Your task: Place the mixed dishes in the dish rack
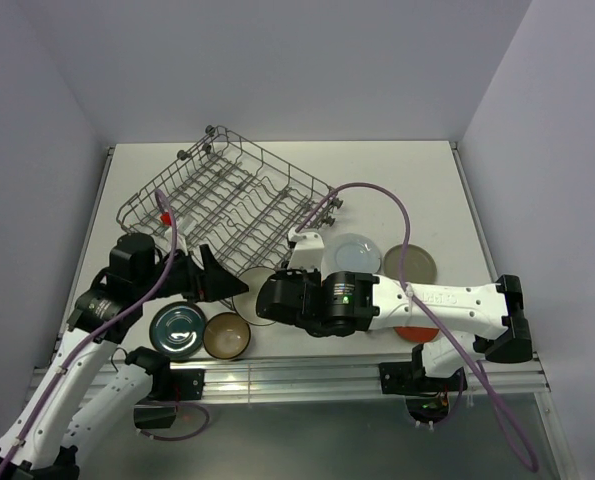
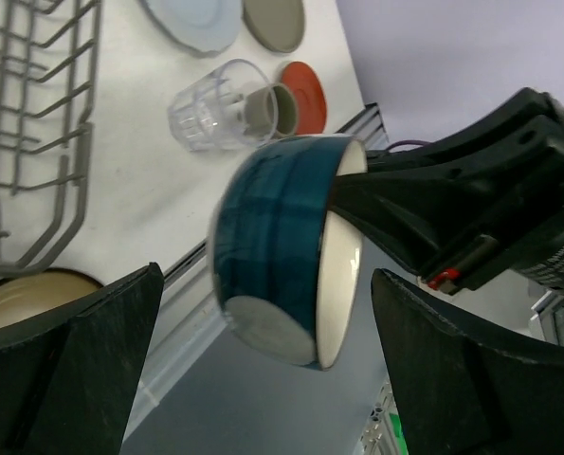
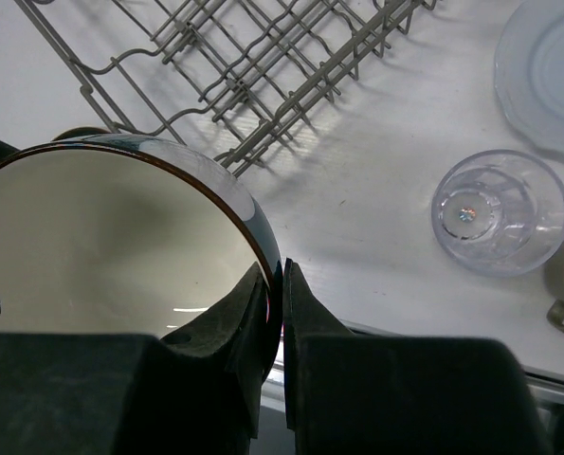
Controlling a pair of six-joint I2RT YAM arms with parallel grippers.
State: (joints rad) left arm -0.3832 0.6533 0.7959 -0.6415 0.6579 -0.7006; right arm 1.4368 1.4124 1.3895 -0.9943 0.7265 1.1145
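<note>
My right gripper (image 3: 282,270) is shut on the rim of a bowl (image 3: 111,246), cream inside and dark teal outside, and holds it on its side above the table's near edge (image 1: 255,283). My left gripper (image 1: 227,283) is open; in its wrist view the held bowl (image 2: 282,242) hangs between its spread fingers (image 2: 92,351), beyond the tips. The grey wire dish rack (image 1: 227,195) stands at the back left with no dishes in it. A dark teal dish (image 1: 180,330) and a brown bowl (image 1: 227,335) sit at the near edge.
A pale blue plate (image 1: 352,253) and a grey-tan plate (image 1: 409,263) lie right of the rack. A clear glass (image 3: 500,213), a grey mug (image 2: 272,109) and a red-orange saucer (image 2: 303,95) stand near them, under my right arm. A metal rail (image 1: 307,375) runs along the near edge.
</note>
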